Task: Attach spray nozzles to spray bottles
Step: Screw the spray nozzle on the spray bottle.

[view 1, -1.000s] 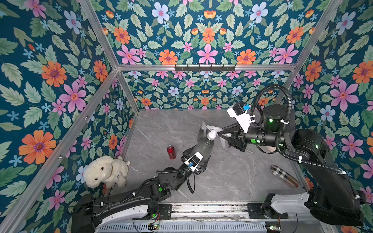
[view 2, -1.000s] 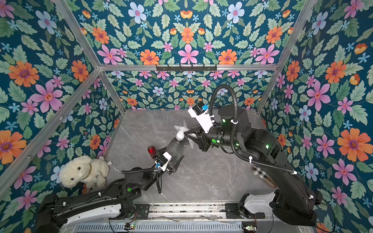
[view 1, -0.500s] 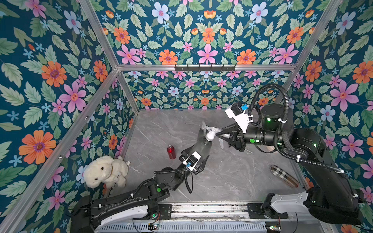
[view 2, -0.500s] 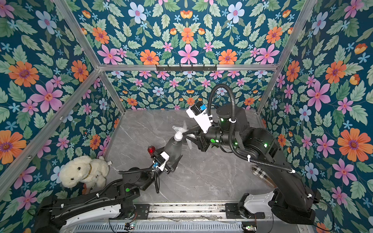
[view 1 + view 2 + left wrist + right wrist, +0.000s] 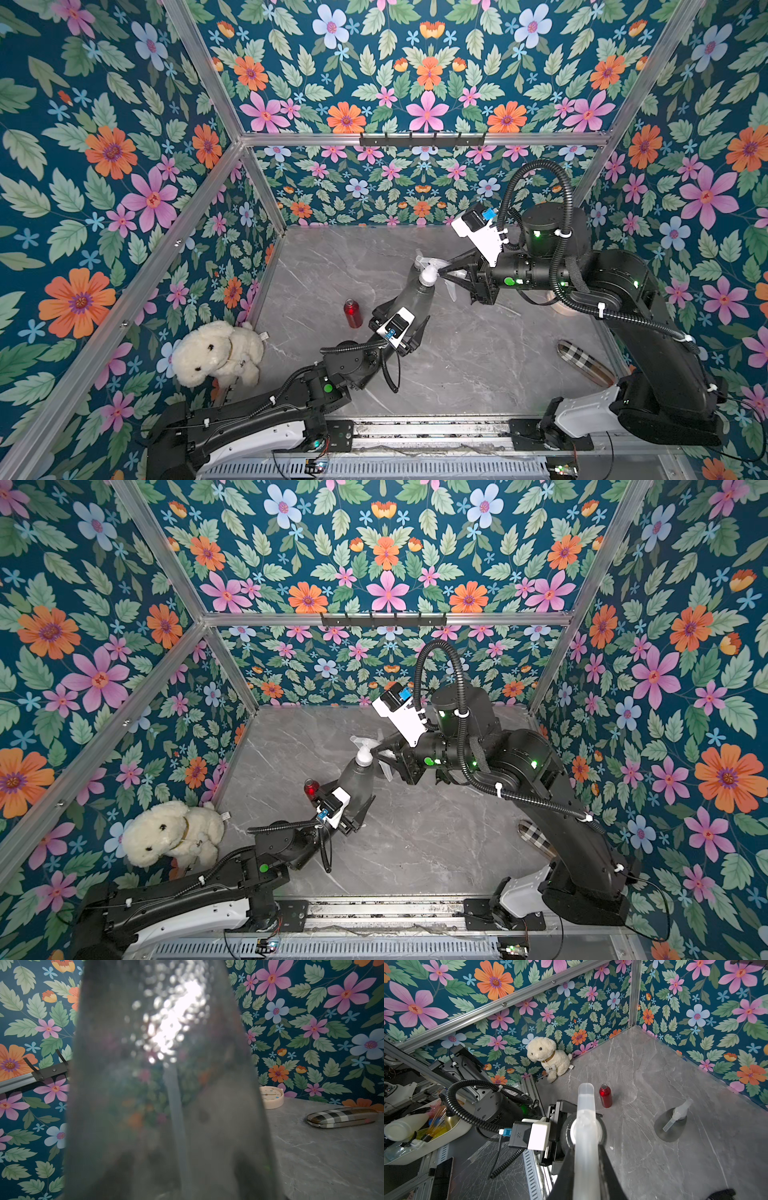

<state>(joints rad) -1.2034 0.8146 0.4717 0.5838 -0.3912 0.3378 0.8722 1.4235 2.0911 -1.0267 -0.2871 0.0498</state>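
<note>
Left gripper (image 5: 405, 313) is clamped round the lower body of a grey bottle (image 5: 417, 293), tilting its neck toward the right arm, probably so it can't spin. Can't tell if its base touches the table (image 5: 478, 353). Right gripper (image 5: 444, 272) is pinched tight on the white nozzle (image 5: 428, 270) sitting on that neck. The dip tube (image 5: 175, 1105) is inside, so it's likely being screwed down. A second grey bottle (image 5: 669, 1128) stands apart with a fitted nozzle (image 5: 679, 1113). The red bottle (image 5: 352, 313) is upright with a bare neck, so still to do.
</note>
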